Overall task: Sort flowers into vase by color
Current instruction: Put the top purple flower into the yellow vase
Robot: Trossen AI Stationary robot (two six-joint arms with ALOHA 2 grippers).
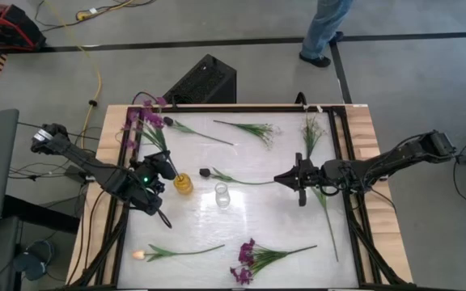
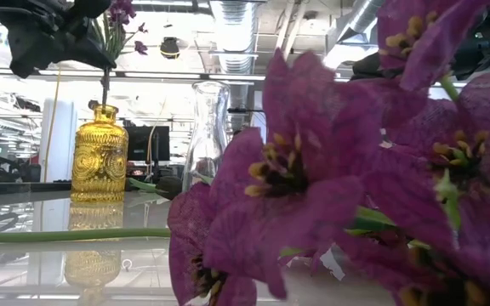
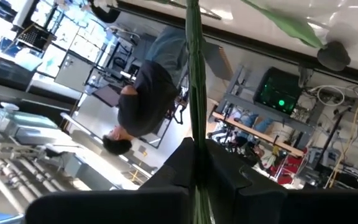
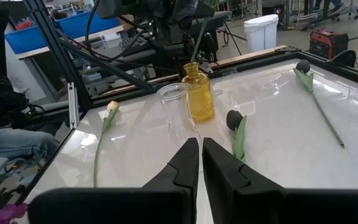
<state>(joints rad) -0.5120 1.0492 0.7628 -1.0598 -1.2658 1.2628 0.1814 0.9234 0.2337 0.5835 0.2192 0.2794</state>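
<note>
My left gripper (image 1: 168,166) is shut on a purple flower (image 1: 149,121) above the yellow vase (image 1: 184,184). The flower's stem (image 2: 105,85) goes down into the vase's mouth. A clear vase (image 1: 222,195) stands just to the right of the yellow one. My right gripper (image 1: 280,178) hovers shut and holds nothing, right of the clear vase. On the table lie white sprigs (image 1: 255,129), dark buds (image 1: 205,172), a pale orange tulip (image 1: 140,255) and a purple cluster (image 1: 245,263). My left gripper pinches the purple flower's green stem (image 3: 194,134) between its two fingers, which lie across the stem. The fingers come roughly level from the table's left. The blossoms stand above the fingers, and the stem's lower end (image 2: 105,95) sits in the yellow vase's mouth.
A second white sprig (image 1: 311,129) lies at the far right; another flower's long stem (image 1: 328,222) runs under my right arm toward the near edge. A black frame (image 1: 354,202) borders the table. A person (image 1: 326,28) stands beyond the far edge. Bare surface lies between the vases and the near flowers.
</note>
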